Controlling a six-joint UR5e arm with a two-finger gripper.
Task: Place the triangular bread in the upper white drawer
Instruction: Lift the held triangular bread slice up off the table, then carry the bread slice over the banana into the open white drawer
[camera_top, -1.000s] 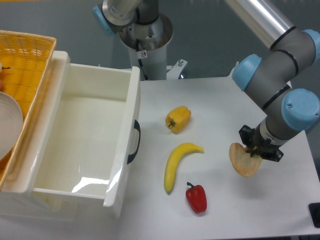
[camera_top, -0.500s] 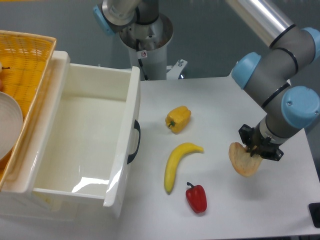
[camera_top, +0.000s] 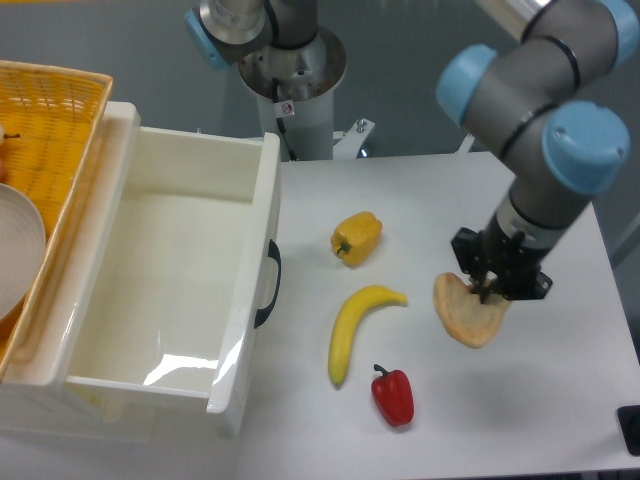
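Note:
The triangular bread (camera_top: 465, 315) is a tan slice with a darker crust, hanging tilted from my gripper (camera_top: 490, 287) above the right part of the table. The gripper is shut on the slice's upper edge. The upper white drawer (camera_top: 170, 280) stands pulled open at the left, its inside bare, with a dark curved handle (camera_top: 270, 285) on its front. The bread is well to the right of the drawer, with the banana between them.
A yellow pepper (camera_top: 357, 238), a yellow banana (camera_top: 356, 327) and a red pepper (camera_top: 393, 394) lie on the white table (camera_top: 430, 200) between drawer and gripper. A yellow wicker basket (camera_top: 45, 130) with a white plate sits at far left. The arm's base (camera_top: 290, 70) stands behind.
The arm has swung left with the bread, carrying it a short way left and slightly up toward the banana. Nothing else has moved.

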